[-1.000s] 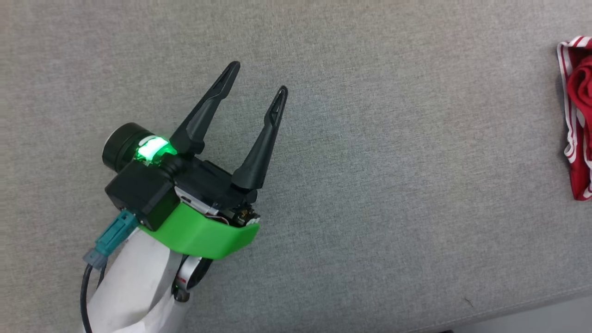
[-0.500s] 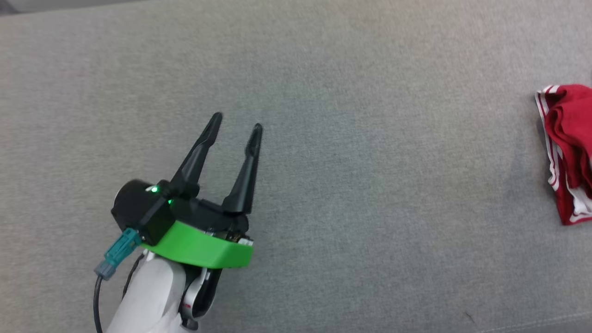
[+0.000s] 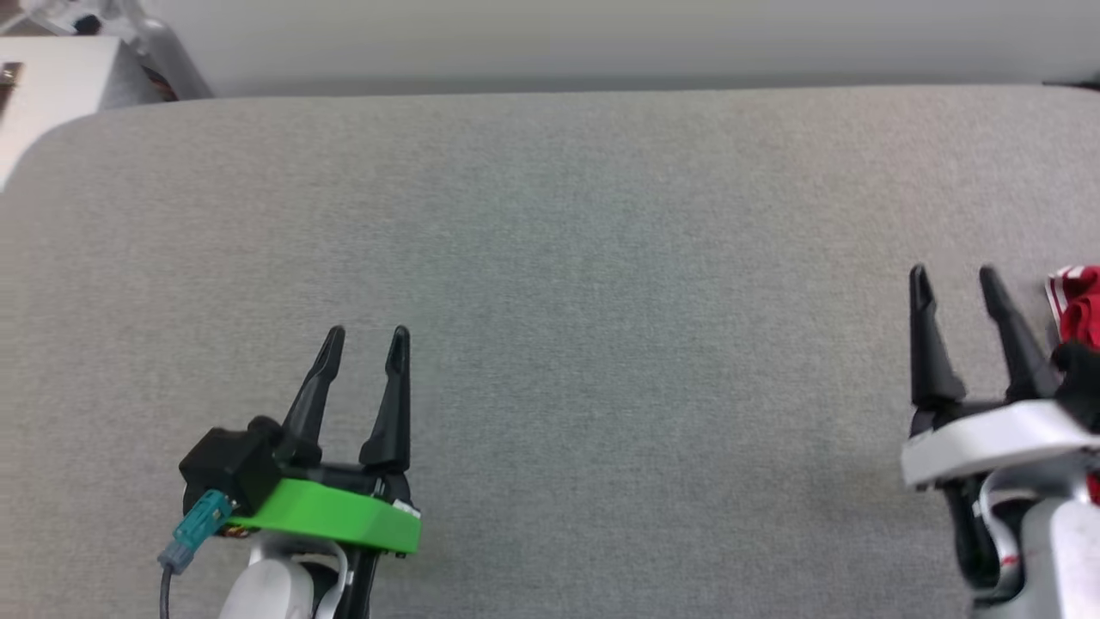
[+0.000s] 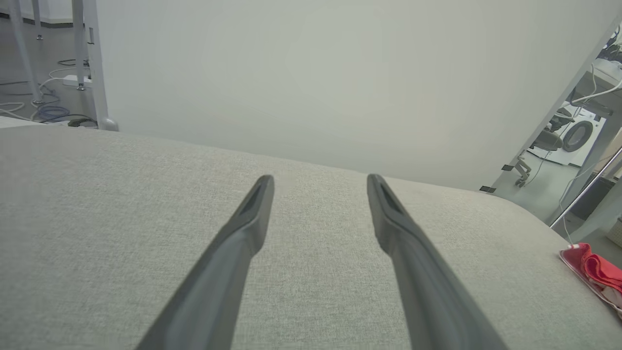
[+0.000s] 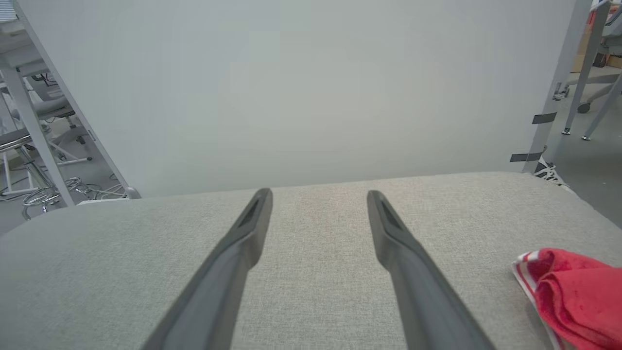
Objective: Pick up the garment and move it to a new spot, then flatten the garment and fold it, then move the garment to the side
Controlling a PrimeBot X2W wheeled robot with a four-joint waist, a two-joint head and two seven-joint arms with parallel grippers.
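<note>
garment (image 5: 573, 287): folded red jersey T-shirt with red-white striped trim, lying just right of the right gripper (image 3: 952, 273), not touching it
right gripper: released, empty
left gripper (image 3: 368, 334): released, empty, well left of the garment
desk (image 3: 601, 258): grey fabric-covered, beneath both grippers

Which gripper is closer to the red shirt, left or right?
Right. The right gripper sits just left of the garment, open and clear of it; the left gripper is far off to its left across the grey surface, also open.
</note>
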